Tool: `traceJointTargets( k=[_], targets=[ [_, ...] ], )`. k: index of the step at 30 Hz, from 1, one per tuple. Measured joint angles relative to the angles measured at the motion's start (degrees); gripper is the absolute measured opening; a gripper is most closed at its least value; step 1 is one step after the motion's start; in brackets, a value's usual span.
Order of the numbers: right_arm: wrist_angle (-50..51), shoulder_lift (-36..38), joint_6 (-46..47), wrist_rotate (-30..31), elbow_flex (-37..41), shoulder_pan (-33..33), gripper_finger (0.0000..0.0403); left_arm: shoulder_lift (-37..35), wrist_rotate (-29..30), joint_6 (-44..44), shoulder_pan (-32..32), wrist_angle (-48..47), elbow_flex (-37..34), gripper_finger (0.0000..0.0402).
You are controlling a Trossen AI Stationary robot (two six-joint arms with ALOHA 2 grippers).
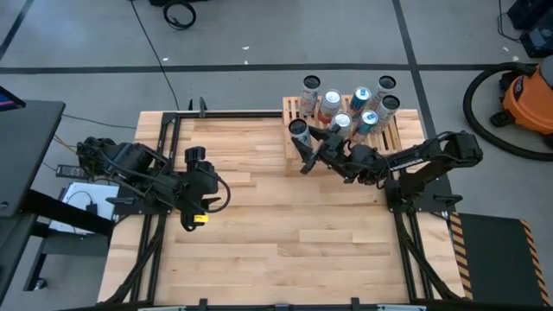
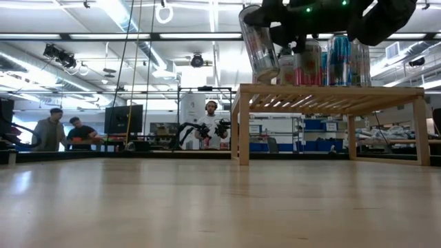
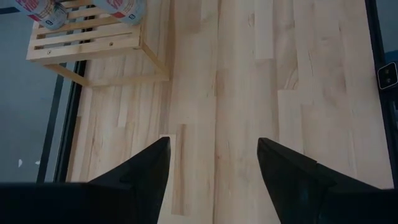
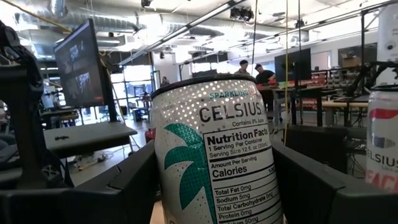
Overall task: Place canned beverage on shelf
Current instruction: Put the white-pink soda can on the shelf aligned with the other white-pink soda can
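A white-and-teal Celsius can (image 4: 211,155) sits between the fingers of my right gripper (image 1: 308,154), which is shut on it. In the low view the can (image 2: 258,45) is tilted over the left end of the light-wood slatted shelf (image 2: 331,91). Whether its bottom touches the slats, I cannot tell. Several other cans (image 1: 359,108) stand upright on the shelf (image 1: 290,108). My left gripper (image 3: 211,162) hangs open over bare table at the left (image 1: 193,216), with nothing between its fingers. My right gripper pinches the can's side wall (image 4: 163,180) between its two fingers (image 4: 127,186), one on each side of the body below the rim. The fingers come roughly level from the table's right side. The can is tilted, its top (image 2: 251,10) leaning toward the table's left.
The shelf stands at the table's far right, its top crowded with cans. Bare wood tabletop (image 1: 285,233) stretches across the middle and near side. People stand in the room beyond the far edge (image 2: 210,117).
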State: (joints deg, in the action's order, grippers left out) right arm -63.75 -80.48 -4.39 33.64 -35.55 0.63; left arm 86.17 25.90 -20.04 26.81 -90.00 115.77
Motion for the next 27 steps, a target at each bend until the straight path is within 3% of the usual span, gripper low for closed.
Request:
traceJointTargets(
  k=[6, 11, 21, 27],
  targets=[
    [-0.9, -5.1, -1.1, -0.5, -3.0, 0.0, 0.0271, 0.0, 0.0, 0.3, 0.0, 0.1, 0.0, 0.0243],
    [-3.8, -10.7, -7.0, 4.6, -7.1, -0.6, 0.0271, 0.0, 0.0, -0.3, 0.0, 0.1, 0.0, 0.0243],
    [-8.0, -13.8, -6.1, 9.6, -7.6, -1.0, 0.0274, 0.0, 0.0, -0.4, 0.0, 0.0, 0.0, 0.0243],
    [-7.8, -13.5, -5.9, 15.6, -7.6, -2.1, 0.0288, 0.0, 0.0, -1.8, 0.0, 0.0, 0.0, 0.0243]
  ],
)
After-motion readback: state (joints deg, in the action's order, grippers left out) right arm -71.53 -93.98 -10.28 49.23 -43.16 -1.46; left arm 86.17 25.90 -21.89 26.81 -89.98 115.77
